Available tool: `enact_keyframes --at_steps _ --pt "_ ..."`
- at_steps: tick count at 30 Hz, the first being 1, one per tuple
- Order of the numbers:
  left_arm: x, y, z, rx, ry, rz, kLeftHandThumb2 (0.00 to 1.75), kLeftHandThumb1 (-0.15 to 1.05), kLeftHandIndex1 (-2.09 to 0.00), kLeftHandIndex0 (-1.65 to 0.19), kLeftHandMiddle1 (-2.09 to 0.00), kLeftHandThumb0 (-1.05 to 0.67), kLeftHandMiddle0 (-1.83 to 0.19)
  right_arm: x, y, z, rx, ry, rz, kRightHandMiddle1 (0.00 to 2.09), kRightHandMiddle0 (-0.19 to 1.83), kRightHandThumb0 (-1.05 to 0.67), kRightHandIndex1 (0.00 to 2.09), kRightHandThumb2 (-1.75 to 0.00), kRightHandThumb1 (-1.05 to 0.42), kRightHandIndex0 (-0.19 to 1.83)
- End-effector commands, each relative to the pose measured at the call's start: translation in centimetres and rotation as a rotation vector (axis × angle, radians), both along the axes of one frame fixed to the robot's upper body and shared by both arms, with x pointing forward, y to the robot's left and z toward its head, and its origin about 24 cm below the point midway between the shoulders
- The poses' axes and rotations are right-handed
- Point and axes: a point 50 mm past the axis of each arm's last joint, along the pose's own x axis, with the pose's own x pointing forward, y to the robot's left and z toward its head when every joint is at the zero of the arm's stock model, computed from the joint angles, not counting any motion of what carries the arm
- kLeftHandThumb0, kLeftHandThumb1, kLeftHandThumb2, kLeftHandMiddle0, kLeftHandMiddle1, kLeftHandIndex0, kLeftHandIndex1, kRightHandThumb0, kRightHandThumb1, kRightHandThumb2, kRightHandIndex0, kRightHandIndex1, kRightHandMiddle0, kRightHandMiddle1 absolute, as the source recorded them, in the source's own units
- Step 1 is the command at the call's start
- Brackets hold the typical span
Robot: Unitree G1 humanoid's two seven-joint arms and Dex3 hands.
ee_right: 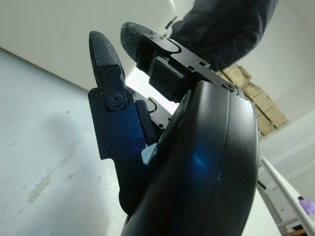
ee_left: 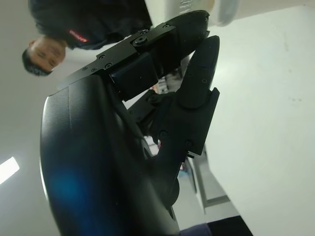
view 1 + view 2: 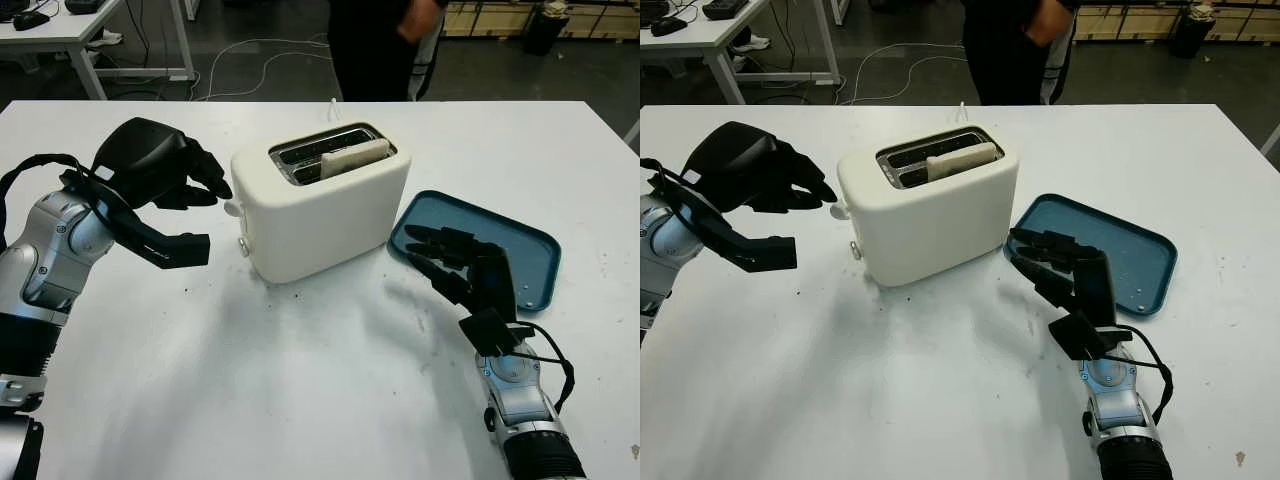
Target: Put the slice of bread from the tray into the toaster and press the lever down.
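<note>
Bread slice [image 3: 354, 158] stands in the toaster [image 3: 318, 200] slot at table centre; blue tray [image 3: 500, 248] lies at 3 o'clock. Left hand [image 3: 170, 185], holding nothing, hovers at the toaster's 9 o'clock near the lever [image 3: 233, 209]; right hand [image 3: 455, 265], also unladen, sits at the tray's near edge. The left wrist view adds a person [image 2: 88, 24] behind the table.

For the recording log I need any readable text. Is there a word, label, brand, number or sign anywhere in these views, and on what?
No text can be read.
Toaster: no brand or marking shows on its white body.
Tray: plain blue.
Left hand and right hand: no lettering on the black shells.
Person's dark top: a small red mark, too blurred to read.
</note>
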Motion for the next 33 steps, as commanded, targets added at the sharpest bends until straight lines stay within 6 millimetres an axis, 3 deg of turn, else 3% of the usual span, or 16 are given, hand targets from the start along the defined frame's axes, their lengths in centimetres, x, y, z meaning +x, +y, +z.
enact_keyframes --at_steps 1,8,33 --pt "0.2 -0.3 0.0 -0.016 0.011 -0.022 0.0 0.83 -0.01 -1.34 -1.03 -0.33 -1.12 0.1 -0.1 0.1 0.001 -0.012 -0.006 0.0 1.05 -0.49 0.17 0.0 -0.89 1.08" --pt "0.4 -0.3 -0.4 -0.007 0.006 -0.032 0.0 0.81 -0.01 -1.35 -1.2 -0.33 -1.06 0.1 -0.1 0.1 0.004 -0.004 -0.011 0.0 1.05 -0.48 0.17 0.0 -0.88 1.08" --pt "0.8 -1.3 -1.2 -0.007 0.028 -0.068 0.01 0.81 -0.01 -1.35 -1.25 -0.35 -1.01 0.0 0.0 -0.3 0.01 0.001 -0.014 0.0 1.04 -0.48 0.16 0.0 -0.89 1.07"
